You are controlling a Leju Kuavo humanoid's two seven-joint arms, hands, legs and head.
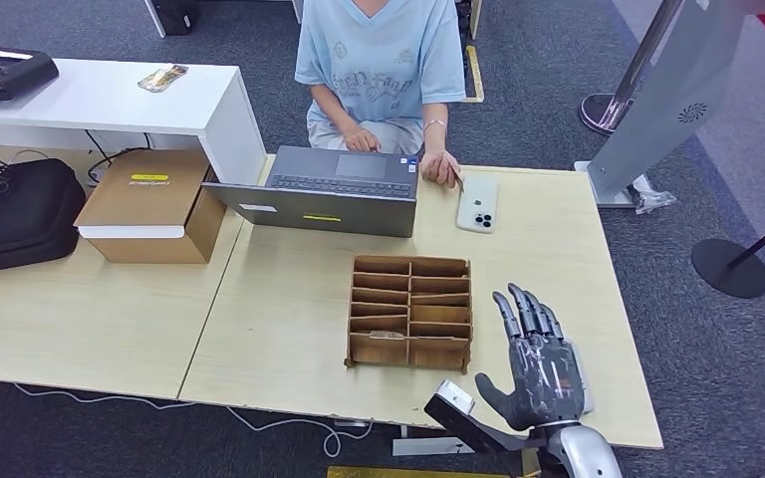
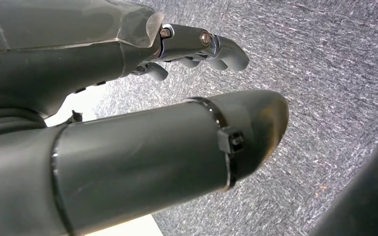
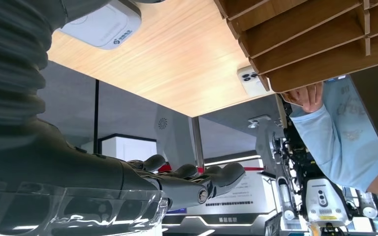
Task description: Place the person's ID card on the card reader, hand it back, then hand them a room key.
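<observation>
My right hand hovers over the front right part of the light wooden table, fingers straight and spread, holding nothing. The white card reader lies on the table right by this hand, whose fingers reach out empty. A wooden compartment box stands just to the hand's left. Across the table sits a person in a light blue shirt, one hand resting beside a white phone. My left hand hangs over grey carpet, fingers loosely bent and empty.
An open grey laptop stands in front of the person. At the left are a cardboard box, a black bag and a white side desk. Stanchion bases stand on the carpet to the right.
</observation>
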